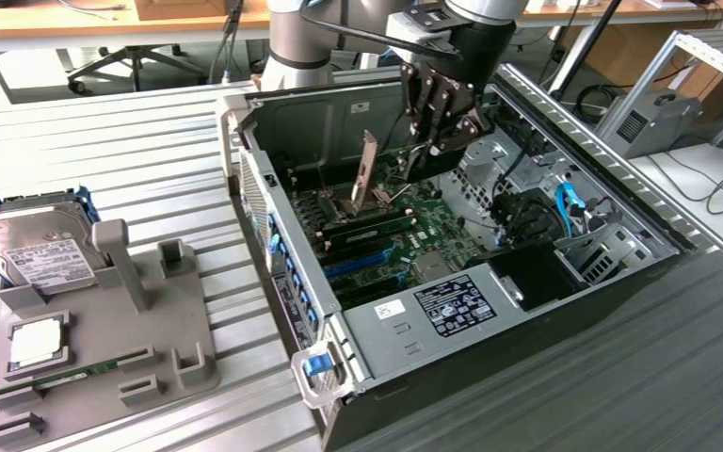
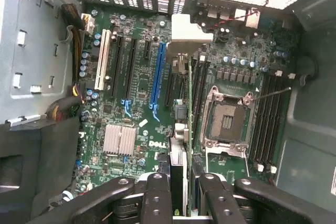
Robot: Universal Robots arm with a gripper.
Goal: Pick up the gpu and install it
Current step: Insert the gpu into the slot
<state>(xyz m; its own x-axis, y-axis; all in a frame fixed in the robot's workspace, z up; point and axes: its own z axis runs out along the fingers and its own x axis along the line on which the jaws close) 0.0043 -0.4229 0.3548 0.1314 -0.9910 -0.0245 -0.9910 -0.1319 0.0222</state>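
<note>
Inside the open computer case (image 1: 512,311), the gripper (image 1: 427,151) holds the gpu (image 1: 364,174) upright, fingers closed on its top edge, above the motherboard (image 1: 431,226). From the wrist, the card (image 2: 181,129) appears edge-on between the fingers (image 2: 157,198), hanging over slots beside the empty processor socket (image 2: 226,119). Outside, a hard drive (image 1: 29,250) rests on a gray holder (image 1: 123,367).

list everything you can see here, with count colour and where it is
computer case: one, grey and black, open, centre of the slatted table
motherboard: one, green, inside the case
gpu: one, edge-on with silver bracket, held upright over the motherboard
hard drive: one, silver with white label, on the grey holder at the exterior view's left
holder: one, grey, on the table
gripper: one, black, inside the case, gripping the gpu
</note>
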